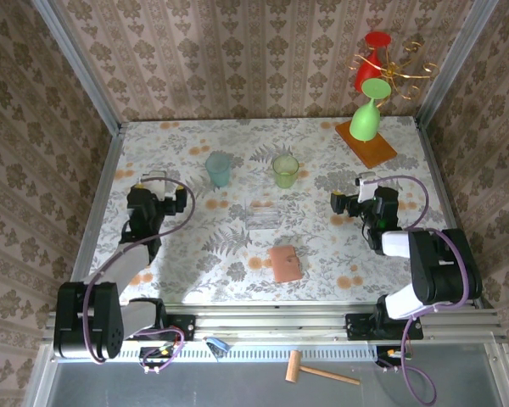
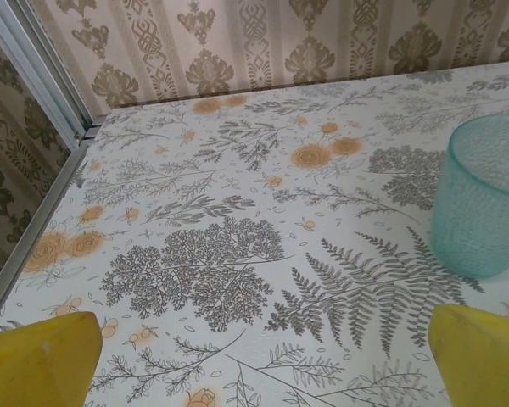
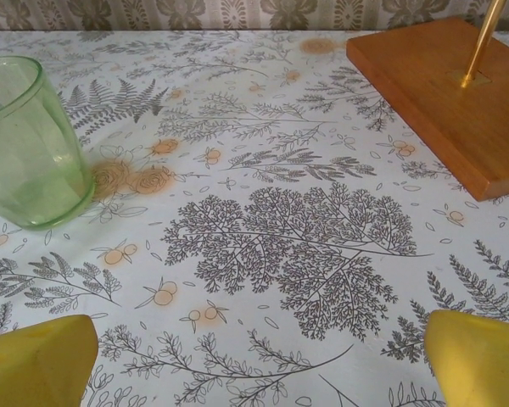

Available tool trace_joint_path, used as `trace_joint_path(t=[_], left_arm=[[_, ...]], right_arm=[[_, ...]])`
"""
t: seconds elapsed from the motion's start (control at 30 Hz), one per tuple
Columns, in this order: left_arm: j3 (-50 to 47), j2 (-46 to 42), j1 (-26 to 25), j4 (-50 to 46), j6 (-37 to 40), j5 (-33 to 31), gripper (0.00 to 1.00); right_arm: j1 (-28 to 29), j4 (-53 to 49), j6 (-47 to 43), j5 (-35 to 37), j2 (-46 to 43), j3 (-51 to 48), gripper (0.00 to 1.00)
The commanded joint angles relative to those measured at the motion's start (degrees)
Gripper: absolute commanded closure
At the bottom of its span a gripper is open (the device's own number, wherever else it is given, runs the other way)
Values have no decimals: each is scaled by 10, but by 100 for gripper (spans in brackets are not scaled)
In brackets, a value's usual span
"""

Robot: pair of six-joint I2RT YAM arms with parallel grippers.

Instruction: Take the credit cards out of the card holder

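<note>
The card holder (image 1: 285, 263), a small tan-brown wallet, lies closed and flat on the patterned table, near the front and a little right of centre. The credit cards are hidden. My left gripper (image 1: 159, 181) hovers at the table's left side, well away from the card holder. It is open, its yellow fingertips (image 2: 38, 360) spread wide over bare cloth with nothing in the left gripper (image 2: 261, 360). My right gripper (image 1: 362, 188) is at the right side, up and to the right of the card holder. The right gripper (image 3: 256, 360) is also open and empty, its yellow fingertips (image 3: 479, 356) far apart.
A clear plastic tray (image 1: 262, 214) sits just behind the card holder. Behind it stand a teal cup (image 1: 219, 169) (image 2: 483, 199) and a green cup (image 1: 285, 170) (image 3: 25, 144). A wooden base (image 1: 366, 142) (image 3: 441, 93) with hanging goblets occupies the back right. Patterned walls enclose the table.
</note>
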Motion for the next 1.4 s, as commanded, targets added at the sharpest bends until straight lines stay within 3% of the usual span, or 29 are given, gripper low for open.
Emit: trace_joint_path(t=[0.0, 0.2, 0.37, 0.63, 1.1, 1.37], left_arm=[[24, -29, -8, -74, -26, 12, 0], [46, -50, -27, -146, -57, 33, 0], [75, -60, -48, -212, -96, 73, 0], [113, -56, -94, -309, -203, 139, 0], [111, -35, -280, -331, -382, 124, 2], [82, 34, -387, -260, -480, 101, 6]], right_arm=[[4, -128, -16, -2, -38, 64, 0], [18, -227, -25, 17, -82, 87, 0], [69, -375, -21, 60, -118, 129, 0], [152, -527, 56, 64, -169, 173, 3], [251, -694, 249, 15, -194, 190, 18], [270, -676, 332, -70, -168, 152, 28]])
